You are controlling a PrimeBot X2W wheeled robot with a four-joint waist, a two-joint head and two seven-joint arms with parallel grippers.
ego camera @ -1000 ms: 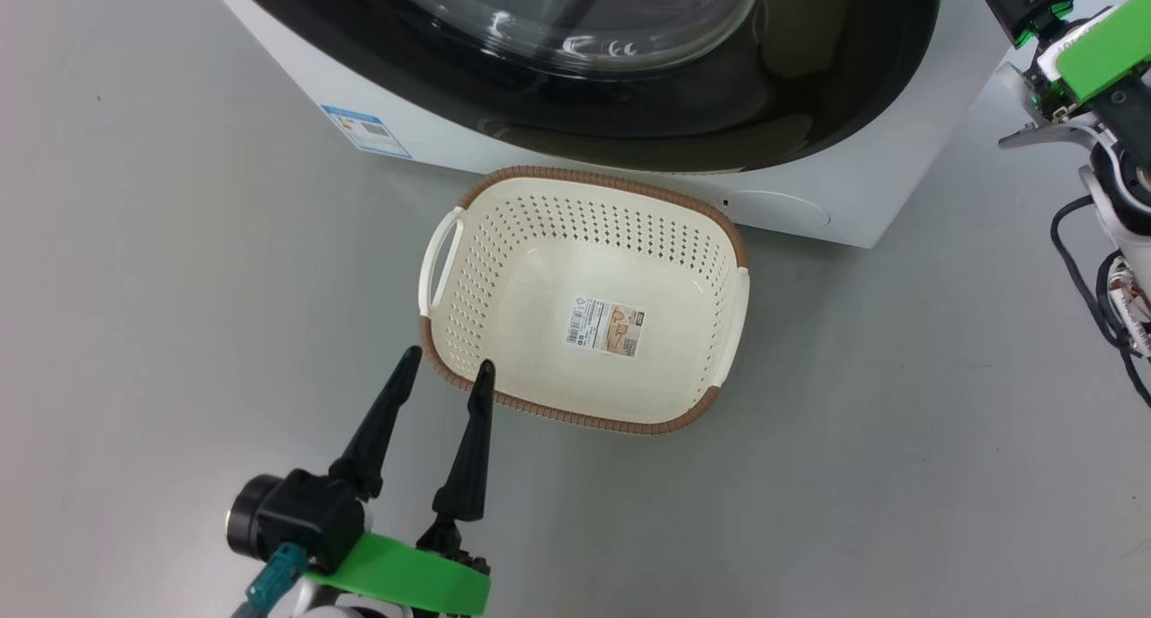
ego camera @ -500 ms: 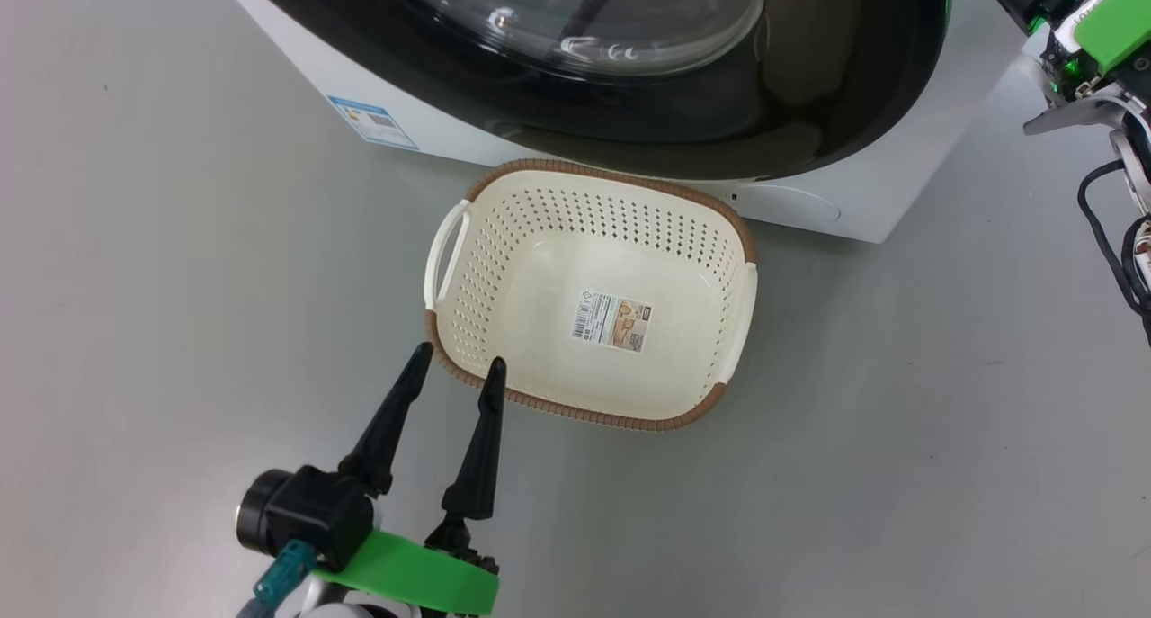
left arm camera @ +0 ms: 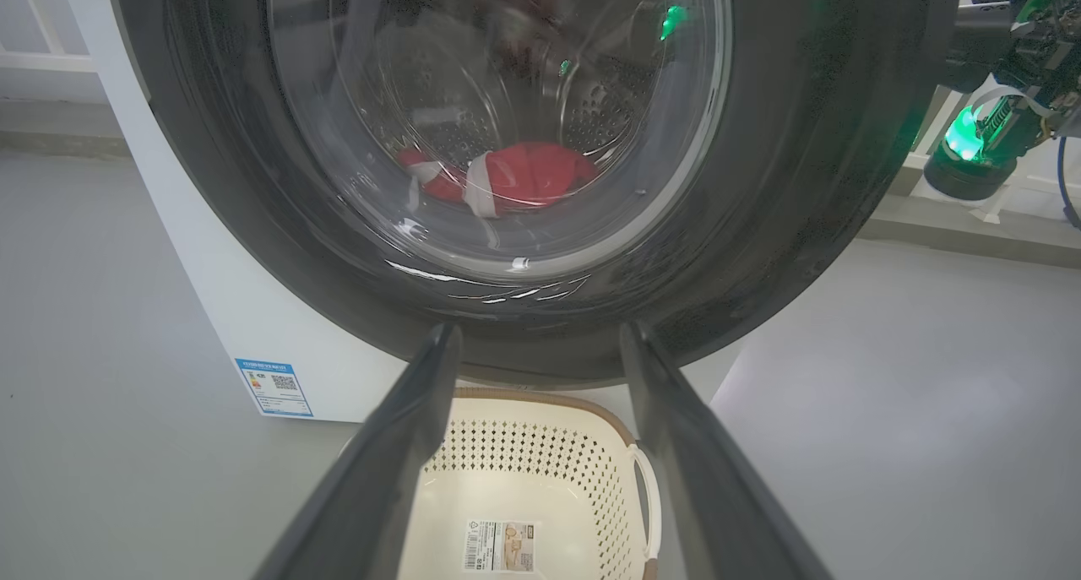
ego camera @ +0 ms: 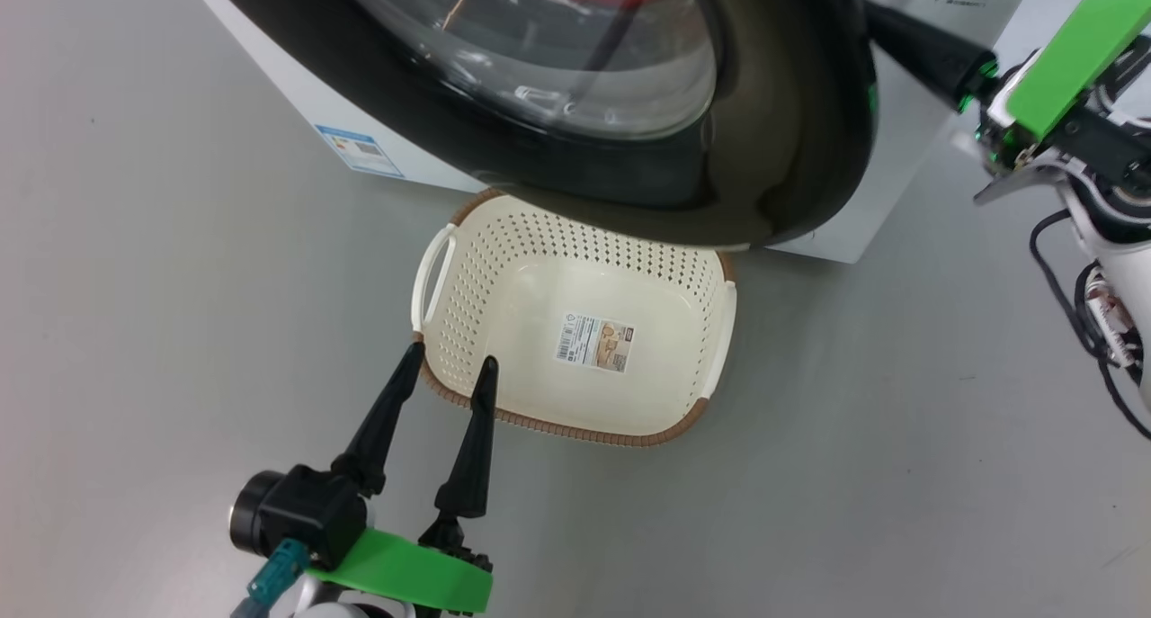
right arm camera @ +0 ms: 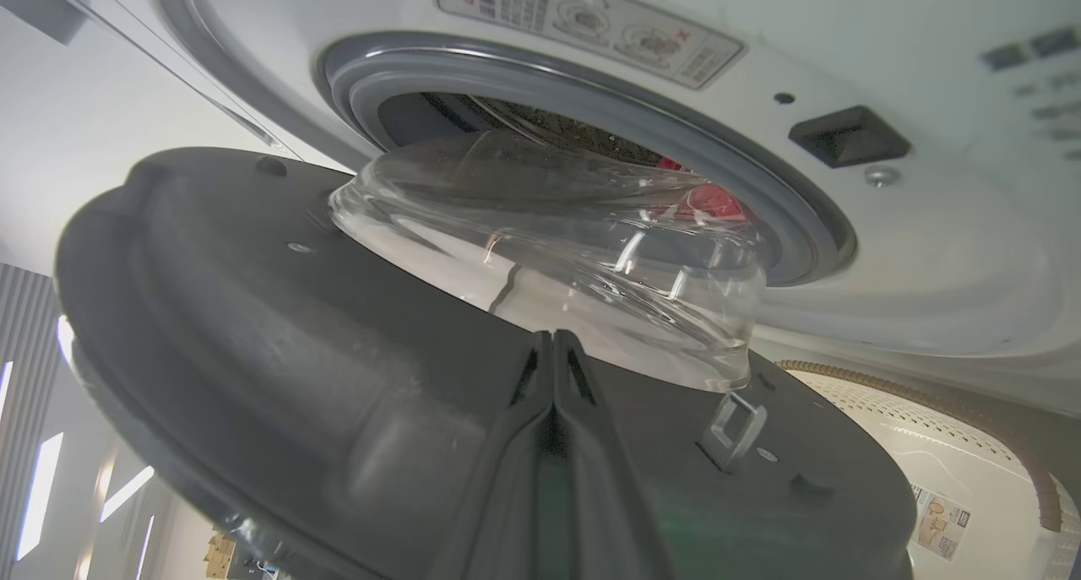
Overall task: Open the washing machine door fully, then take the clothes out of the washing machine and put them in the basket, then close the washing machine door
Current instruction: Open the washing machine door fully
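Changed since a moment ago: door swung out from the machine front, its lower rim now overhanging the far rim of the basket; right arm brought in behind the door's free edge.

Item 1. Right gripper (right arm camera: 552, 348): fingers pressed together, nothing held between them. Laid along the inner face of the washing machine door (right arm camera: 253, 327), tips pointing at the glass bowl (right arm camera: 549, 251). Contact looks likely but is not certain.

Item 2. Door: ajar, not fully open. Latch hook (right arm camera: 733, 428) clear of the catch (right arm camera: 849, 135) on the washing machine (right arm camera: 929, 225). The gap is on the robot's right, so the hinge is judged to be on the left; the remaining swing runs outward and leftward, with the right arm the nearer one to push it.

Item 3. Clothes (right arm camera: 714, 200): red, lying low in the drum behind the bowl and the grey gasket (right arm camera: 507, 73).

Item 4. Basket (ego camera: 557, 429): empty, on the floor just before the machine, partly beneath the door.

Item 5. Left gripper (ego camera: 450, 357): fingers spread wide, empty, over the basket's near left corner, well apart from the door.
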